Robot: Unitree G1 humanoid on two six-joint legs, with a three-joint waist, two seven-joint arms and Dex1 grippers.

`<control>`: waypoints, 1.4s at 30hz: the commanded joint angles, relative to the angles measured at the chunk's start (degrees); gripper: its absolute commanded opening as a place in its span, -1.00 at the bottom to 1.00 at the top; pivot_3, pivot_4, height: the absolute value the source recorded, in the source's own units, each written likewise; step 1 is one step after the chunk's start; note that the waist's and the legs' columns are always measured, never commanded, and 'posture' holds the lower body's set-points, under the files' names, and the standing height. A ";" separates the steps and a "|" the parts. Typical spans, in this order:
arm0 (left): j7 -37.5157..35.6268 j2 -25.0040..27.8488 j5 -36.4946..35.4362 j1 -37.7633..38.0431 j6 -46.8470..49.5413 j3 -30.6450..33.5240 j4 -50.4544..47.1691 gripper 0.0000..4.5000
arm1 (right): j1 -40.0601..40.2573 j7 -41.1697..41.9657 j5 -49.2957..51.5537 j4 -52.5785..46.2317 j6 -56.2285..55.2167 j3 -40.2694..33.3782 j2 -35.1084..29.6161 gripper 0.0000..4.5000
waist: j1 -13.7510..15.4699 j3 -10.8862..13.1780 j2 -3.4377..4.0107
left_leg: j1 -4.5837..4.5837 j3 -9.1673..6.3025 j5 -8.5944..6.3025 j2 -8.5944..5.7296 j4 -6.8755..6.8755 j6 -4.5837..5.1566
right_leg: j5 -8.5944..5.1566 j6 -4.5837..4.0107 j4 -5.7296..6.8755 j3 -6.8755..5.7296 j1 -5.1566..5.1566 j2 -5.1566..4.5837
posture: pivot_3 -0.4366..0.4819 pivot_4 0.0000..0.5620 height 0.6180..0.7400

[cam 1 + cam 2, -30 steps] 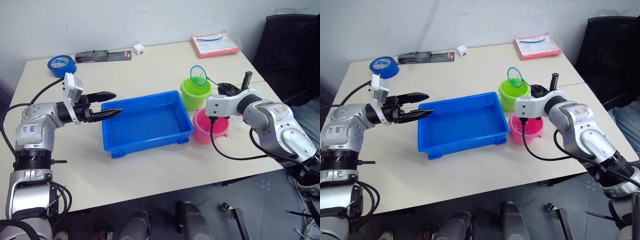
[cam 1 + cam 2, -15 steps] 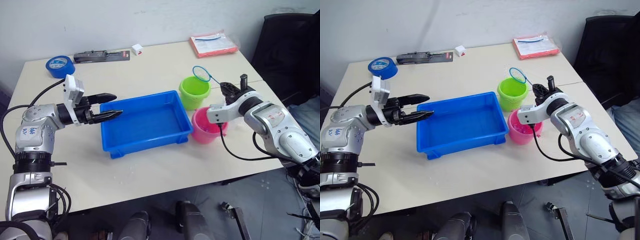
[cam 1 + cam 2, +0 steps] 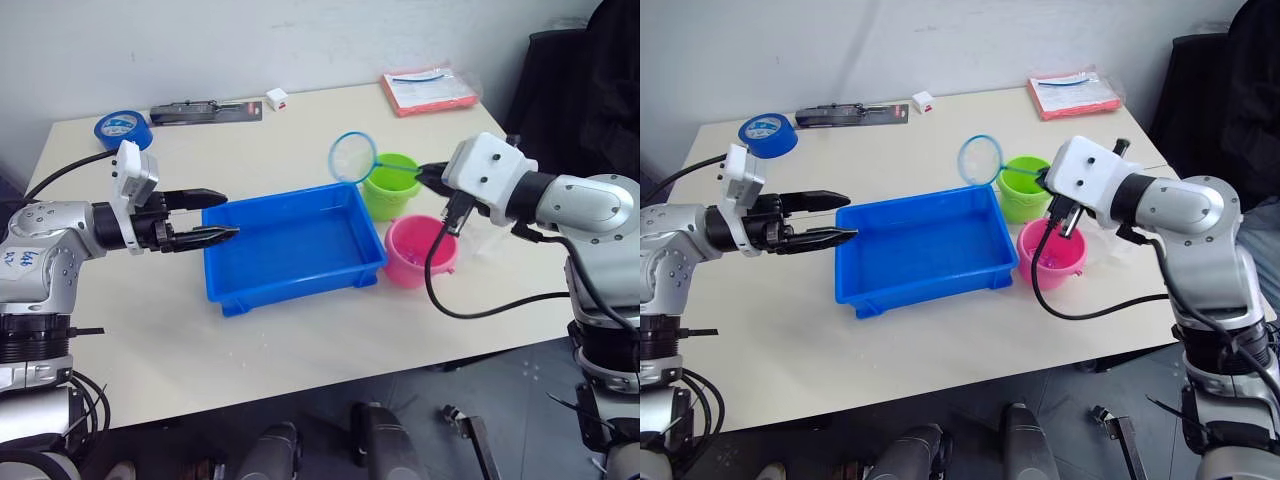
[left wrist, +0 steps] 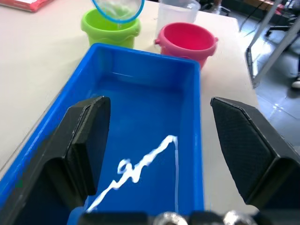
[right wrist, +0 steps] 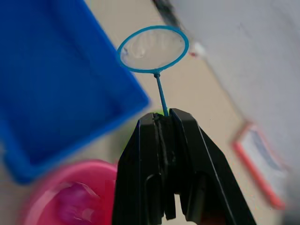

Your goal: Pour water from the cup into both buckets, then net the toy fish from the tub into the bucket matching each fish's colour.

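Left end effector (image 3: 222, 211) level, fingers spread; right end effector (image 5: 165, 123) raised, fingers pinched together.

Tub (image 3: 293, 246): I see it just ahead of my left fingertips (image 3: 222, 234).
Net (image 5: 153, 49): hoop out beyond my right fingertips (image 5: 165, 121).
Buckets (image 3: 391, 184): side by side, beyond tub's far end from the left fingers.

handwritten label with numbers on the left arm
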 commanded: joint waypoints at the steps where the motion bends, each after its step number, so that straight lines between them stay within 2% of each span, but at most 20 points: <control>1: -1.82 3.18 -3.83 2.84 3.43 1.75 -8.13 0.65 | 0.51 5.89 10.84 -3.16 4.87 -0.96 -0.31 -0.65 | 0.00 0.00 0.00 | 0.00 -0.01 0.00 0.00 -0.01 0.00 | 0.00 0.00 -0.01 0.03 0.01 0.00 | -0.05 -0.47 1.00; 4: -3.45 5.08 -5.02 6.57 3.68 1.97 -12.66 0.65 | -0.35 9.95 18.24 -2.40 10.13 0.92 -0.20 -0.65 | -0.05 0.00 0.00 | 0.01 -0.01 0.00 0.01 -0.04 0.00 | 0.00 0.00 -0.04 0.02 0.01 0.00 | -0.05 -0.47 1.00; 8: -4.77 6.73 -6.28 10.75 4.21 1.51 -17.41 0.65 | 2.22 14.10 21.43 -2.97 9.35 5.65 -0.71 -0.65 | 0.10 0.00 0.00 | 0.06 -0.08 -0.01 0.06 -0.04 -0.01 | 0.00 0.00 -0.15 -0.01 0.15 0.01 | -0.05 -0.47 1.00; 11: -5.61 7.24 -4.27 13.52 2.44 -1.20 -19.99 0.65 | 6.18 16.37 22.82 -5.50 7.47 8.70 -1.39 -0.65 | 0.57 0.00 0.00 | 0.08 -0.15 -0.01 0.05 -0.03 -0.01 | 0.00 0.00 -0.20 -0.05 0.24 -0.01 | -0.05 -0.47 1.00; 15: -6.31 6.72 -1.26 14.99 -1.41 -5.26 -20.67 0.65 | 7.94 13.76 18.13 -3.97 3.04 15.28 0.98 -0.65 | 1.35 0.00 0.01 | 0.18 -0.22 -0.01 0.03 0.02 -0.01 | 0.02 0.03 -0.66 -0.10 0.50 -0.01 | -0.05 -0.47 1.00; 22: -6.75 5.37 4.46 17.86 -7.48 -12.57 -20.18 0.65 | 9.17 9.09 8.59 3.81 -6.41 25.89 7.77 -0.65 | 1.46 0.00 0.00 | 0.27 -0.23 -0.01 0.04 -0.02 -0.02 | 0.02 0.02 -0.65 -0.12 0.57 0.00 | -0.05 -0.47 1.00; 32: -5.29 3.13 8.08 17.77 -11.17 -14.30 -17.46 0.65 | 6.24 4.62 0.95 17.62 -14.74 28.01 14.39 -0.65 | 1.39 0.00 0.01 | 0.29 -0.24 -0.01 0.04 -0.03 -0.02 | 0.02 0.02 -0.63 -0.16 0.56 0.03 | -0.05 -0.47 1.00; 39: -4.52 2.87 8.28 19.30 -11.97 -13.89 -17.44 0.65 | 6.87 6.45 -0.31 16.20 -14.77 27.68 12.14 0.87 | 1.40 0.00 0.01 | 0.28 -0.26 -0.01 0.04 -0.04 -0.02 | 0.02 0.02 -0.63 -0.16 0.57 0.03 | -0.05 -0.47 1.00; 40: -3.78 2.71 8.08 19.86 -11.80 -13.33 -17.57 0.65 | 7.23 6.67 -0.20 14.89 -14.02 27.18 11.22 0.98 | 1.41 0.00 0.01 | 0.28 -0.26 -0.01 0.04 -0.04 -0.02 | 0.02 0.02 -0.62 -0.16 0.57 0.03 | -0.05 -0.47 1.00; 42: -2.25 2.62 7.01 21.57 -10.66 -11.65 -18.30 0.65 | 8.48 7.15 1.13 11.32 -11.97 25.35 8.90 0.98 | 1.44 0.00 0.01 | 0.27 -0.26 -0.01 0.04 -0.04 -0.02 | 0.02 0.02 -0.62 -0.16 0.57 0.03 | -0.05 -0.47 1.00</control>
